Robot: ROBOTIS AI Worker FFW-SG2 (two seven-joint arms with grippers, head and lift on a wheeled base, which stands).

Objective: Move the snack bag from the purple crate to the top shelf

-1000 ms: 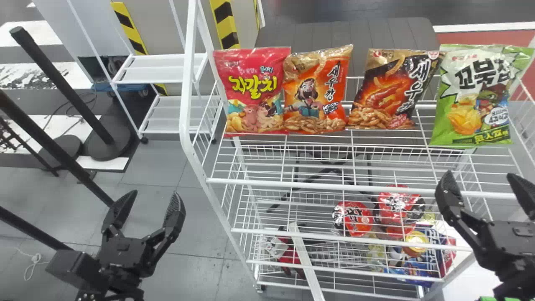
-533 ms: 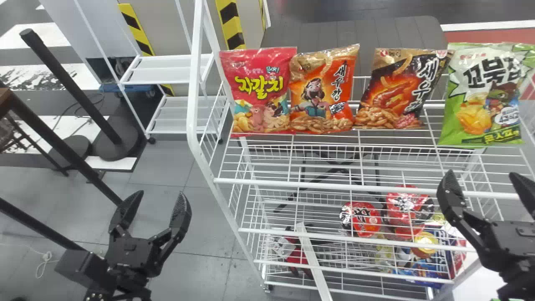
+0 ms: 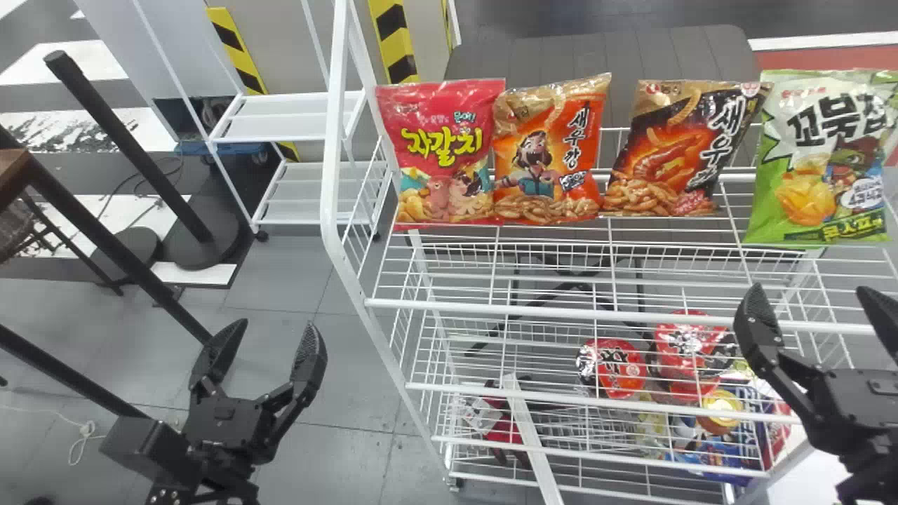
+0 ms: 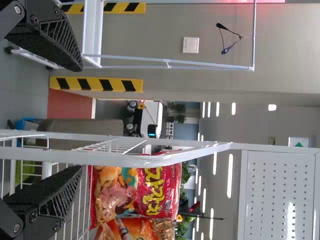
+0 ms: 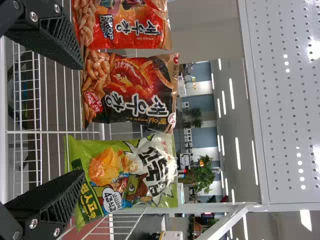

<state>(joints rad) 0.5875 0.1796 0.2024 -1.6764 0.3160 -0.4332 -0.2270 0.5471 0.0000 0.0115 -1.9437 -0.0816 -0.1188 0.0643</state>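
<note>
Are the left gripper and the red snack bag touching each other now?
Apart. The head view shows the left gripper over grey floor, outside the white rack, with a plain gap to the red snack bag.

The head view's edge crops the right gripper.

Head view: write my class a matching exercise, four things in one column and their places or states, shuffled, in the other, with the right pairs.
Things
1. Red snack bag
2. Green snack bag
3. Left gripper
4. Right gripper

Places and states
A. Fingers apart, seen against the right part of the white wire rack
B. At the left end of the row of bags on the top shelf
C. Fingers apart, seen against the grey floor left of the rack
D. At the right end of that row

Right pairs: 1-B, 2-D, 3-C, 4-A
</note>
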